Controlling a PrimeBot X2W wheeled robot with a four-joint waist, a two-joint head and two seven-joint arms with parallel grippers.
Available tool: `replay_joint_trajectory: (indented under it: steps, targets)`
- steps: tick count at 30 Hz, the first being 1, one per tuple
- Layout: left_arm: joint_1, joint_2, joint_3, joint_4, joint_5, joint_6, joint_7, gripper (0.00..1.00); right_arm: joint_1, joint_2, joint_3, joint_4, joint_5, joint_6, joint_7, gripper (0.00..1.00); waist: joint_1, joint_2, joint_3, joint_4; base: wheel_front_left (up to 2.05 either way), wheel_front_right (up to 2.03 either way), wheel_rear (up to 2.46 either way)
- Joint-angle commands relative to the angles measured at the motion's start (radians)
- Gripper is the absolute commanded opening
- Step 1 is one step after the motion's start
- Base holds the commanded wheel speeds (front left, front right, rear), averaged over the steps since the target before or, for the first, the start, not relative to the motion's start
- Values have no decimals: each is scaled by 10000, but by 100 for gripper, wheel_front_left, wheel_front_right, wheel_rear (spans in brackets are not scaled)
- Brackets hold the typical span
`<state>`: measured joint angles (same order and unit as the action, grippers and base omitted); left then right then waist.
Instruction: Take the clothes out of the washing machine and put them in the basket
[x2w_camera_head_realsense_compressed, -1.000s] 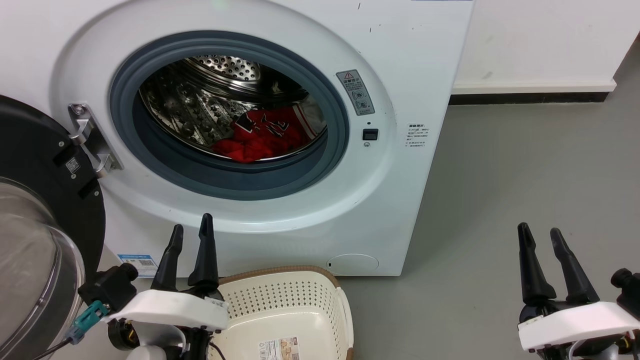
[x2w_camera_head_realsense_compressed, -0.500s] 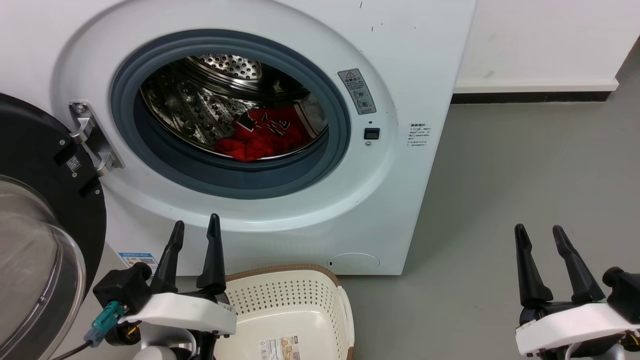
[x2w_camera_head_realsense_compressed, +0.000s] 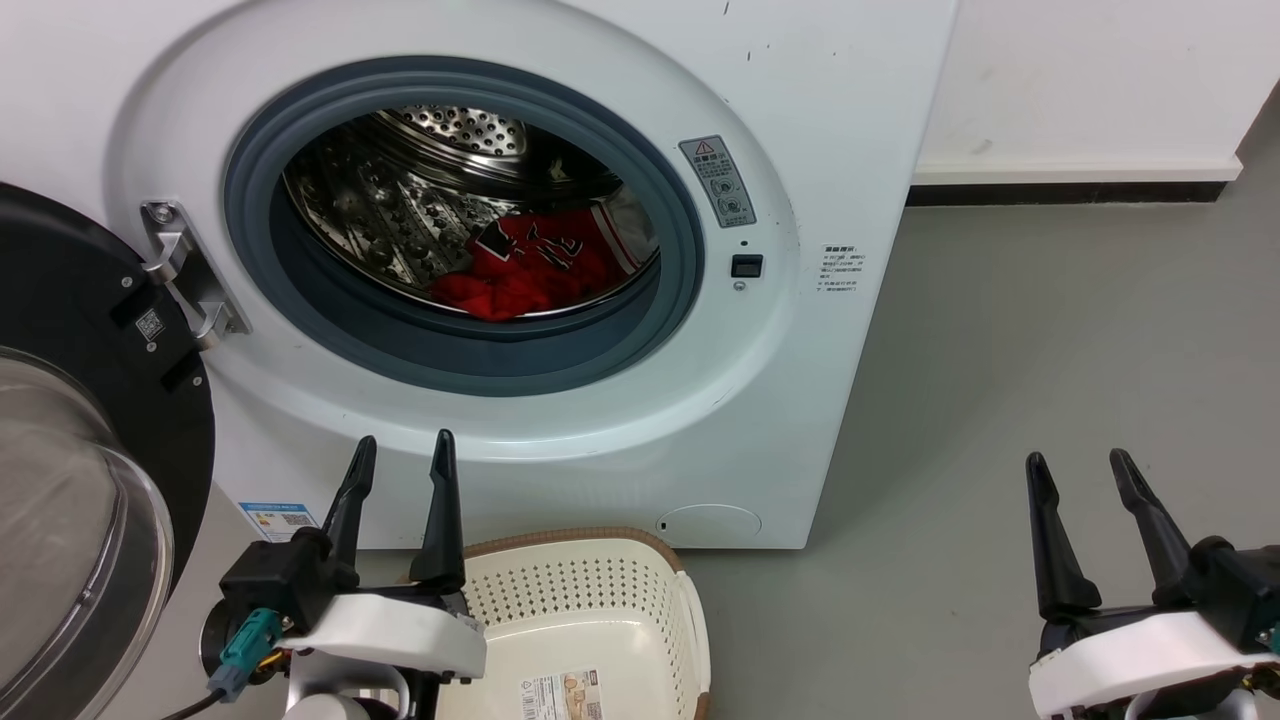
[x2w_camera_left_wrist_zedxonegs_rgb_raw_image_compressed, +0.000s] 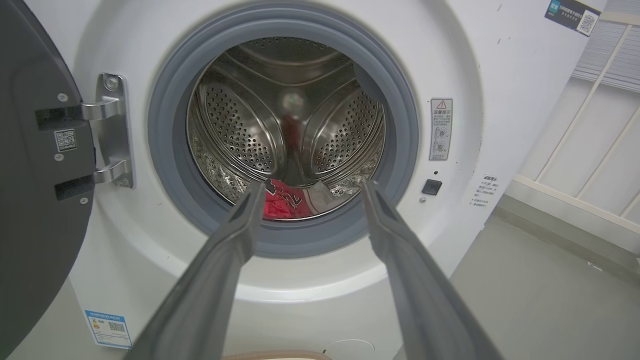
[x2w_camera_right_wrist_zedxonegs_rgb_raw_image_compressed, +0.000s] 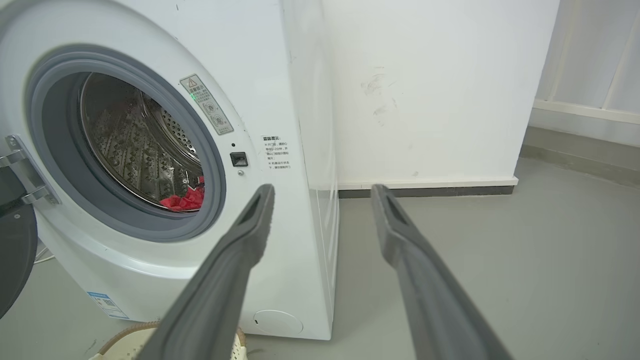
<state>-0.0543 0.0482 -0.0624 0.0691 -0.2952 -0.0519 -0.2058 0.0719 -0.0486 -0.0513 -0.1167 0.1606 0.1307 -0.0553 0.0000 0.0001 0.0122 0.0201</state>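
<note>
The clothes lie low in the washer's drum, perhaps two pieces. The basket holds a label. The left gripper, spread wide and empty, sits below the porthole, well short of the clothes. The right gripper, equally wide, hangs over open floor.

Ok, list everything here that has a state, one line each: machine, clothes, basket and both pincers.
Washing machine: door wide open.
Clothes: heaped inside the machine, not gripped.
Basket: on the floor before the machine, no clothes in the part seen.
Left pincer: open, empty.
Right pincer: open, empty.
</note>
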Motion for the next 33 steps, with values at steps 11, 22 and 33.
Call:
replay_joint_trajectory:
  steps: [11, 22, 33]
  targets:
    - [67, 28, -111, -19, 1092, 160, -285, 100, 235, -30, 67, -229, -968, -1, -43, 100, 0, -1, -7, 54, 0, 0, 0]
    - [53, 29, -136, 2, 1764, 186, -491, 100, 296, -28, 72, -323, -1557, -1, -145, 100, 0, -1, 84, 93, 0, 0, 0]
    - [87, 29, -151, 32, 2105, 293, -600, 100, 353, -28, 35, -306, -1784, -1, -249, 100, 0, -1, 125, 113, 0, 0, 0]
